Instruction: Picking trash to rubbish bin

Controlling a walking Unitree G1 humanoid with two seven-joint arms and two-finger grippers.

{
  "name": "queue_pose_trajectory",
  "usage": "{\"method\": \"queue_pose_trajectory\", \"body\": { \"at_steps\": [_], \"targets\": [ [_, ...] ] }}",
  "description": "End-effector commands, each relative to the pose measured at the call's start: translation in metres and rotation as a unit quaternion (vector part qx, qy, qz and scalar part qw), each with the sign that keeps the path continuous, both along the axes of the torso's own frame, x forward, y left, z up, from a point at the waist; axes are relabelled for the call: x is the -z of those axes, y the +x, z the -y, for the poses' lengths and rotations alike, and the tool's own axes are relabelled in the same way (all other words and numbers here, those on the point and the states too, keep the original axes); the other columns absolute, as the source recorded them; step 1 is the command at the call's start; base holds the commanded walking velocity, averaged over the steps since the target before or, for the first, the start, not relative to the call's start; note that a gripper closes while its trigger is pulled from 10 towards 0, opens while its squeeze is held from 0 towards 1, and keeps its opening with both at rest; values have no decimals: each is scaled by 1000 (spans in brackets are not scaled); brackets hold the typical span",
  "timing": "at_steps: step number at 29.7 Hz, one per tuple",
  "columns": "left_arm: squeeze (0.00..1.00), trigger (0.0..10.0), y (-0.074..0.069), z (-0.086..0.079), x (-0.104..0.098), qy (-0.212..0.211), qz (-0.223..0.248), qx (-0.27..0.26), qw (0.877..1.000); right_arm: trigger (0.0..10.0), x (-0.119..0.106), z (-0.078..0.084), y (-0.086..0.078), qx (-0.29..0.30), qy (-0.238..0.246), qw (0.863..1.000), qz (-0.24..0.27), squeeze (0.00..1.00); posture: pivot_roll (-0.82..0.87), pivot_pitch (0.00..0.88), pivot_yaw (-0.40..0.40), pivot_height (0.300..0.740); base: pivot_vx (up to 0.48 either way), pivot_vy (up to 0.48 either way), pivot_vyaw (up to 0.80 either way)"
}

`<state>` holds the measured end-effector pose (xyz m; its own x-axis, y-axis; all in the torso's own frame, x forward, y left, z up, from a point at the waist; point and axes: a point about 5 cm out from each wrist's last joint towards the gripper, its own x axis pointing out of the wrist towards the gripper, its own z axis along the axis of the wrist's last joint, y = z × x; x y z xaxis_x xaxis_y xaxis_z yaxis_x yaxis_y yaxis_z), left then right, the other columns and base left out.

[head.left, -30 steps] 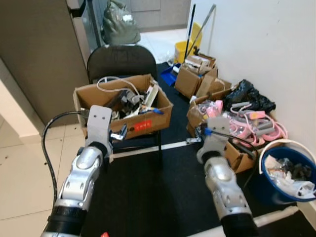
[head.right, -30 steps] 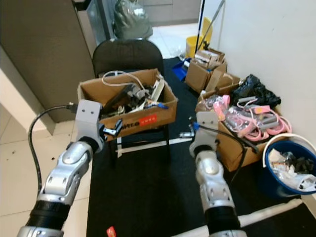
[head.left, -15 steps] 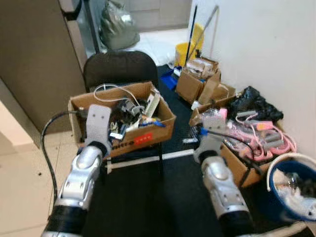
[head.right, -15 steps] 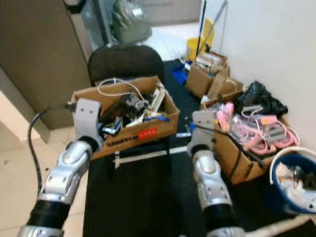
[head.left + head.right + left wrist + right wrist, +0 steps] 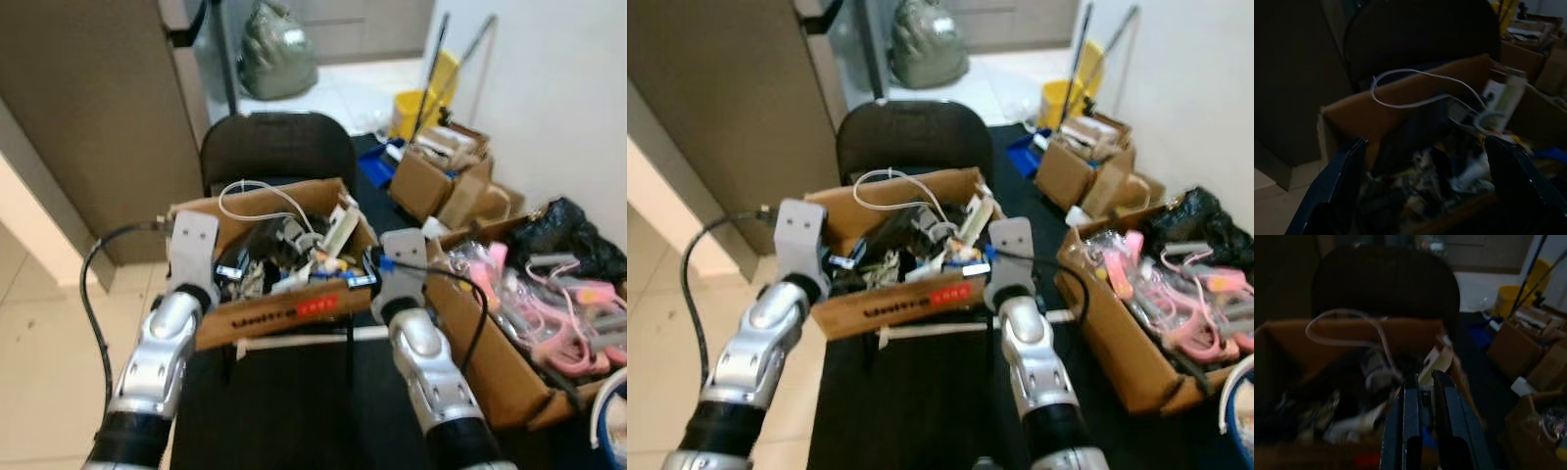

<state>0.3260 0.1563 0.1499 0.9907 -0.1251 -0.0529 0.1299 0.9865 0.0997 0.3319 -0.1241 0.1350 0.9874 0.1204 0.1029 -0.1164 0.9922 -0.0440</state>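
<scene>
Trash fills the cardboard box (image 5: 269, 257) sitting on the black chair (image 5: 277, 147) straight ahead of me: cables, dark lumps, scraps, with a white cable (image 5: 1415, 93) looping over the top. My left gripper (image 5: 1430, 196) hangs at the box's near left corner, its fingers spread wide, holding nothing. I judge the step in hand is choosing one piece and closing on it, so I should come down from above on something loose, clear of that cable, so nothing drags out with it. My right gripper (image 5: 1422, 401) sits at the near right corner, fingers nearly pressed together with a thin gap and nothing between them; it would need to part before it can take anything. Further right stands another open box (image 5: 509, 333) of pink things. Both wrist views are dark and soft, so I cannot name single pieces inside the box. A rim (image 5: 600, 431) cut off at the far right may be the bin.
</scene>
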Motion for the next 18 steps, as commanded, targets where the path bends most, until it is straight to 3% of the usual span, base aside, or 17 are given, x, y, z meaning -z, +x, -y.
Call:
{"method": "queue_pose_trajectory", "body": {
  "at_steps": [1,9,18],
  "targets": [
    [0,10000,-1,-4,4,5,-7,-5,1000,10000,2,-4,-1,-5,10,1000,-3,0,-3,108,19,740,416,0,0],
    [0,10000,7,-4,-6,8,5,0,1000,10000,1,-8,4,-6,16,1000,1,0,10,86,23,740,422,0,0],
    [0,10000,3,-1,-3,12,0,14,1000,10000,3,-8,5,-3,14,1000,-4,0,16,91,24,740,423,0,0]
  ]
}}
